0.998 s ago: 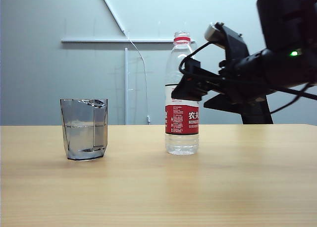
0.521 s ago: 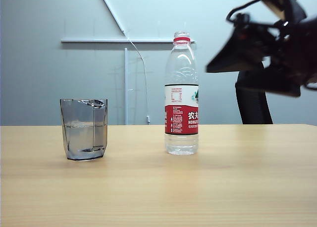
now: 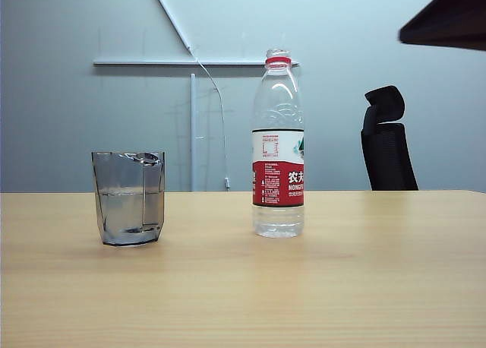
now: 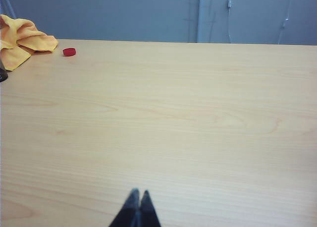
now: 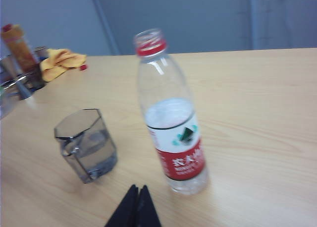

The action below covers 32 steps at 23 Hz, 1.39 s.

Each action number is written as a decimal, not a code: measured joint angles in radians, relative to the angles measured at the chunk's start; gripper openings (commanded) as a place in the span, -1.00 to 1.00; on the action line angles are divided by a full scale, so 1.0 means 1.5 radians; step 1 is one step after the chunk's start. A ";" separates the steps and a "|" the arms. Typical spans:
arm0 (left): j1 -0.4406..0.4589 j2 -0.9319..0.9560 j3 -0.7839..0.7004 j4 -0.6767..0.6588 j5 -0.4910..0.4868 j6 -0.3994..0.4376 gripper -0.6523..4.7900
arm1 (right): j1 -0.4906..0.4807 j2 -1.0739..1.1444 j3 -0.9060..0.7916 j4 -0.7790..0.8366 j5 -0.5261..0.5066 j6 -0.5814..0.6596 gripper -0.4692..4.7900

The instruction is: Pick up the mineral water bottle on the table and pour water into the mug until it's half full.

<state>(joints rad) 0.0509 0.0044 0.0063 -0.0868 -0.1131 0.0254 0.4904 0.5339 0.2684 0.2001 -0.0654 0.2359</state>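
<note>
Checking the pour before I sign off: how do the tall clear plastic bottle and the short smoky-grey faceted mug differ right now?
The tall clear plastic bottle stands about twice as high as the short smoky-grey faceted mug. The bottle carries a red-and-white label; the mug is plain. Both stand upright, apart, on the light wood table, uncapped, holding water.

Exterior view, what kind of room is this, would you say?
Probably an office or lab test room: a plain wood-grain table with only a bottle and mug on it, a black office chair behind, and bare grey walls.
</note>
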 measured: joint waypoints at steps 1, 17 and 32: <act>0.000 0.000 0.000 0.000 0.000 0.000 -0.77 | 0.000 -0.022 -0.001 -0.020 0.011 0.000 -0.85; 0.000 0.000 0.000 0.000 0.000 0.000 -0.77 | 0.000 -0.166 -0.001 -0.079 0.029 -0.007 -0.85; 0.000 0.000 0.000 0.000 0.000 0.000 -0.77 | -0.285 -0.352 -0.175 -0.083 0.058 -0.012 -0.85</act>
<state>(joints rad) 0.0513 0.0044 0.0063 -0.0868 -0.1127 0.0254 0.0628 0.0055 0.0051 0.0750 0.0216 0.2172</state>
